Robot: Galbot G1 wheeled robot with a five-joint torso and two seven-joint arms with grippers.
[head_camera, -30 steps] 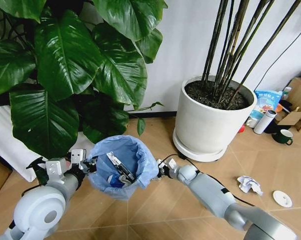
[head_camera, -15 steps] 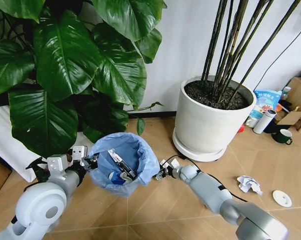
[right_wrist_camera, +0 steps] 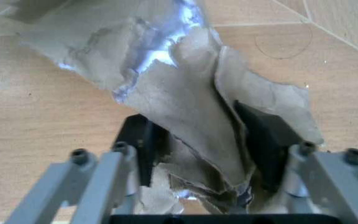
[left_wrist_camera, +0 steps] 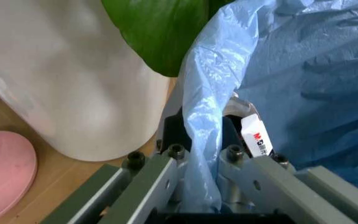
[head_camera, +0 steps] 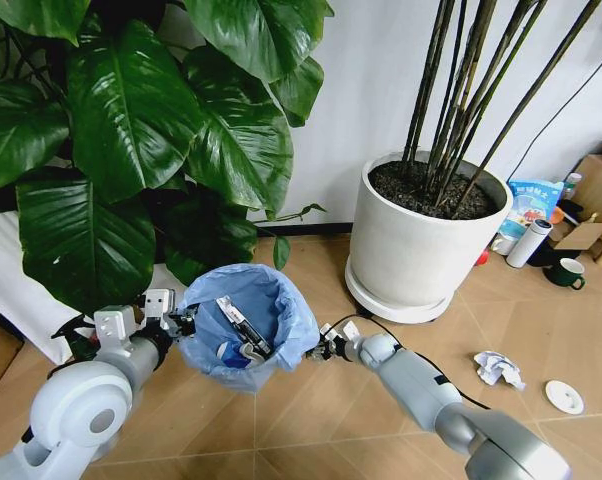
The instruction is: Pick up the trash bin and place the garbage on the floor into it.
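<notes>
The trash bin (head_camera: 246, 330), lined with a crinkled light-blue bag (left_wrist_camera: 291, 70), sits low at the near centre of the head view, over the wooden floor (head_camera: 311, 410). Whether it rests on the floor or hangs clear is hard to judge from here. Dark and white wrappers (head_camera: 239, 330) lie inside it. The left pincer (head_camera: 171, 322) is at the bin's left rim, clenched on the rim with the blue bag pinched between its fingers (left_wrist_camera: 160, 182).

Just right of the bin, the right pincer (head_camera: 326, 346) hangs close above the floor, closing on a torn brown paper scrap (right_wrist_camera: 191, 107) that fans out past its fingers (right_wrist_camera: 260, 140).

Farther right on the floor lies a crumpled white paper (head_camera: 498, 368), and beyond it a small white disc (head_camera: 565, 397).

Behind the bin on the left, a broad-leaved green plant (head_camera: 141, 130) spreads over a white pot (left_wrist_camera: 67, 84). At centre right stands a big white plant pot (head_camera: 421, 240) with dark soil and thin bare stems, set against a white wall (head_camera: 381, 90). In the far right corner the floor carries a blue-white packet (head_camera: 534, 200), an upright white bottle (head_camera: 529, 243), a dark green mug (head_camera: 567, 274) and a cardboard box (head_camera: 586, 235).
</notes>
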